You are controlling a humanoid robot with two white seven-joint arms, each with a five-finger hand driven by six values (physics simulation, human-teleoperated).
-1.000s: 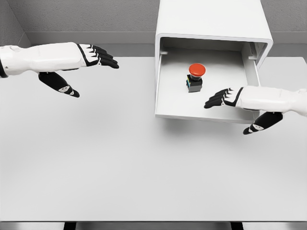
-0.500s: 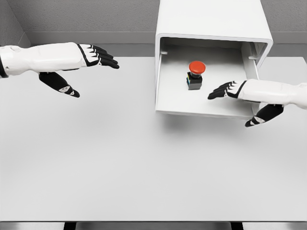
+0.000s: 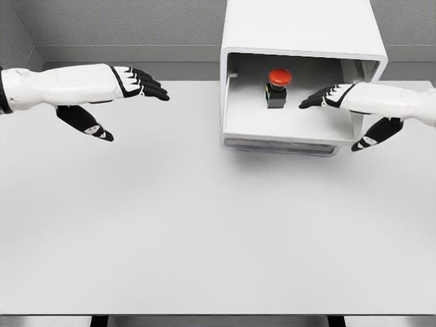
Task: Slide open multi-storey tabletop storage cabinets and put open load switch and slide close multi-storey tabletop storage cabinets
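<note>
One load switch, a small black block with a round red mushroom button (image 3: 278,86), stands upright on the floor of the one white sliding drawer (image 3: 286,129), toward its back and near the middle. The drawer sits partly out of the single white box-shaped tabletop storage cabinet (image 3: 300,30), its front lip (image 3: 279,144) jutting over the pale grey table (image 3: 170,218). The right hand (image 3: 327,97) reaches in from the right, its black fingers (image 3: 310,102) stretched out nearly flat over the drawer floor, just beside the switch but apart from it, grasping nothing; its thumb hangs outside the drawer's right wall. The step in hand looks like closing the drawer. To do it well, I judge the push should run straight along the slide, even and slow, so the upright switch does not topple, with the fingers clearing the opening before the front meets the cabinet. The left hand (image 3: 133,80) hovers well apart over the table, fingers extended, thumb dropped below, empty. Two hands, one switch, one drawer in view.
</note>
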